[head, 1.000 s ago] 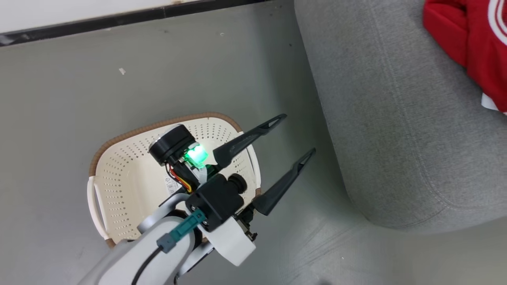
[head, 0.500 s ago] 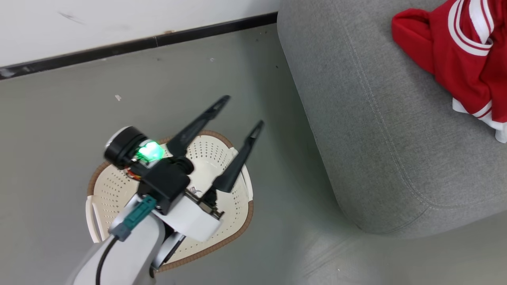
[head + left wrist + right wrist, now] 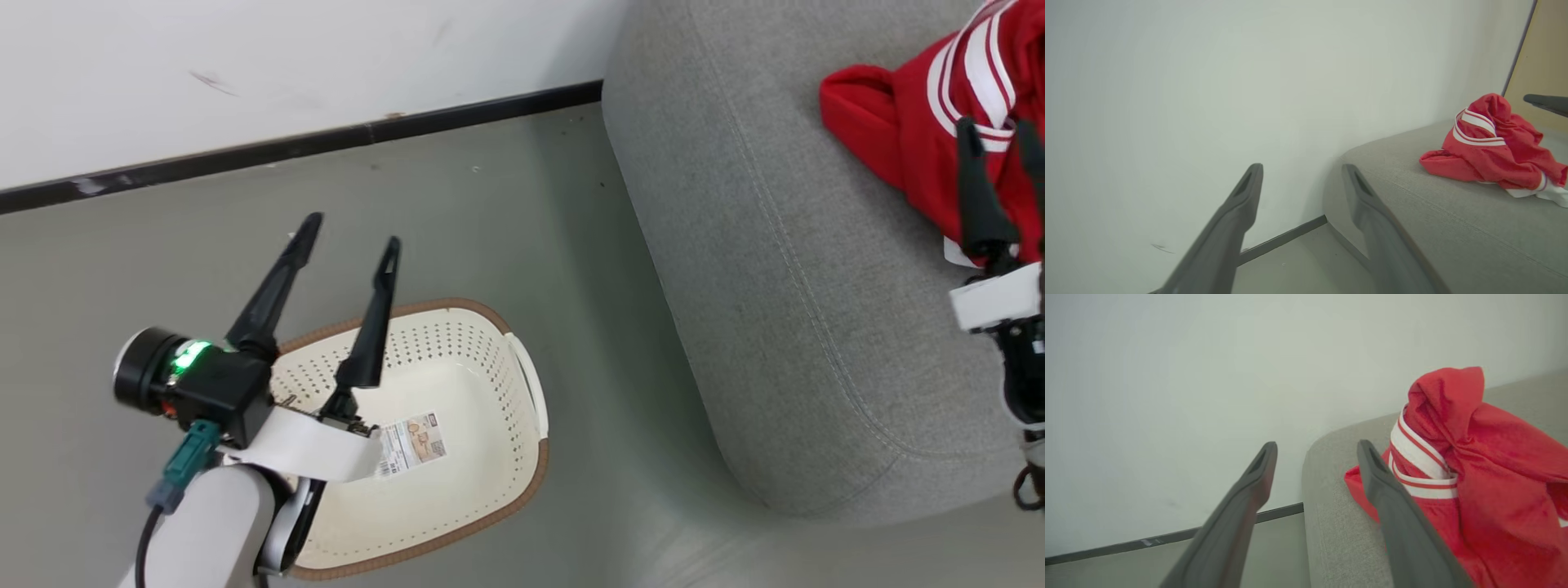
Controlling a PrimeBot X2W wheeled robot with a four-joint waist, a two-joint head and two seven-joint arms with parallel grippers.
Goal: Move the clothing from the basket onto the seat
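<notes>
The clothing lies as a bright red heap with white stripes on the seat, a big grey sofa at the right. I cannot tell two garments apart in the heap. The basket stands on the floor left of the sofa, with just its label inside. My left gripper hangs open above the basket's far left rim, holding nothing. My right gripper is open over the heap's near side. In the right wrist view the clothing sits just right of my open gripper. The left wrist view has the clothing far right.
A white wall with a black skirting strip runs behind the basket and the sofa's end. Grey floor separates basket and sofa. The right gripper's finger pokes in beyond the heap in the left wrist view.
The head camera has shifted. My left gripper swung left, away from the sofa, uncovering the basket's label. My right gripper has come into view over the red heap.
</notes>
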